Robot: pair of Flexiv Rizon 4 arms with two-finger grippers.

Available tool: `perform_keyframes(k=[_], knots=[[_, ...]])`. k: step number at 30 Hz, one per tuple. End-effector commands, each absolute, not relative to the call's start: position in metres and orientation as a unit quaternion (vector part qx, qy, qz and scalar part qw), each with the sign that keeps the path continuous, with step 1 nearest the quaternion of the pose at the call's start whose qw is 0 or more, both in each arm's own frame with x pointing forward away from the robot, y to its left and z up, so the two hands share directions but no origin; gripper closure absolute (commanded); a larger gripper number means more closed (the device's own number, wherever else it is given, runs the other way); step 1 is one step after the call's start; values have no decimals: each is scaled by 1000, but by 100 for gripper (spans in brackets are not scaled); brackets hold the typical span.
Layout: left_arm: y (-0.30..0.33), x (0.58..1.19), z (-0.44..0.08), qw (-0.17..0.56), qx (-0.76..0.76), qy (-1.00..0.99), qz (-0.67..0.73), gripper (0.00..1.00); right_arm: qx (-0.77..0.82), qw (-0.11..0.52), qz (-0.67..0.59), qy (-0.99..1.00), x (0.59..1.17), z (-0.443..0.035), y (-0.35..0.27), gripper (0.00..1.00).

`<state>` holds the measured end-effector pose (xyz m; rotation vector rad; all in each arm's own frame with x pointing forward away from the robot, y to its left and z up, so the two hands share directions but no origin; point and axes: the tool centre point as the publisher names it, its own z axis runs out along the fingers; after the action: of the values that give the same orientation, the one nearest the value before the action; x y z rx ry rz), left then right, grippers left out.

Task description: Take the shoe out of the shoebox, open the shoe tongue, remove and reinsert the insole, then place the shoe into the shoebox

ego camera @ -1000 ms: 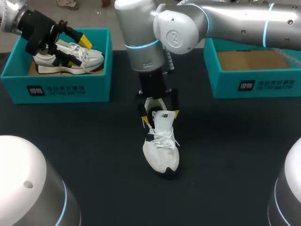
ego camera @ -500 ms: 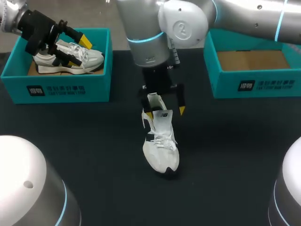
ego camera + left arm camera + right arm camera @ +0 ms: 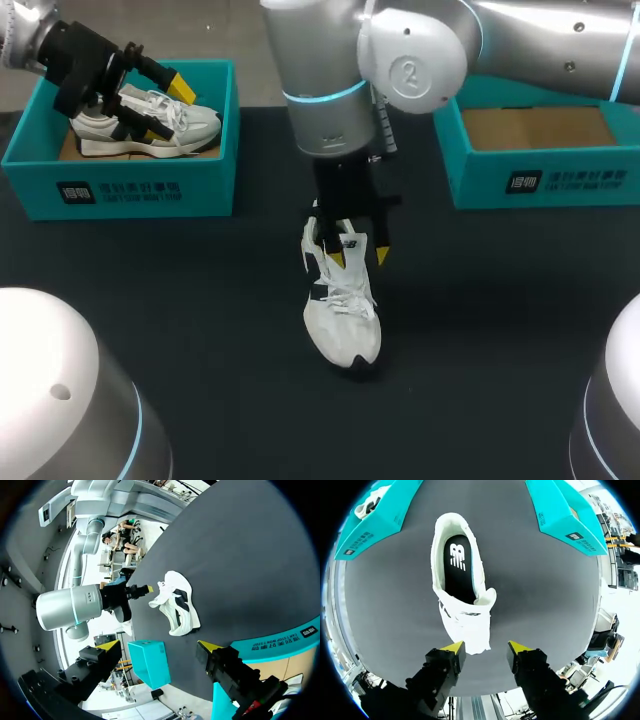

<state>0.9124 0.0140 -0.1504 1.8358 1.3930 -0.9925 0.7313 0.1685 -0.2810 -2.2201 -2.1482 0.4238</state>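
Flanking the central white shoe (image 3: pixel 342 320), teal left shoebox (image 3: pixel 120 190) and right shoebox (image 3: pixel 540 180) sit far back; the right gripper (image 3: pixel 486 647) hangs over the shoe's tongue (image 3: pixel 470 625), fingers (image 3: pixel 452 647) apart, seemingly not touching.

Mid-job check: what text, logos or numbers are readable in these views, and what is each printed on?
"2": on the round joint cap of the right arm.
Left shoebox, front wall: white logo on a black label, and dark lettering, "CAN'T STOP WON'T STOP", under Chinese characters.
Right shoebox, front wall: the same kind of label and lettering.
Insole inside the shoe on the table: a white logo mark, no legible words.
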Motion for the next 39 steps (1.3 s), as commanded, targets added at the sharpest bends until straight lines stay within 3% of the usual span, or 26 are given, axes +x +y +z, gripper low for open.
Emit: perform_keyframes(k=[1, 18, 39], knots=[[14, 912, -150, 310, 696, 528, -375, 0, -714, 21, 132, -688, 727, -284, 165, 100], [14, 912, -150, 310, 696, 528, -375, 0, -701, 51, 133, -699, 728, -298, 183, 100], [14, 912, -150, 310, 696, 528, -375, 0, -671, 39, 125, -730, 770, -325, 210, 100]])
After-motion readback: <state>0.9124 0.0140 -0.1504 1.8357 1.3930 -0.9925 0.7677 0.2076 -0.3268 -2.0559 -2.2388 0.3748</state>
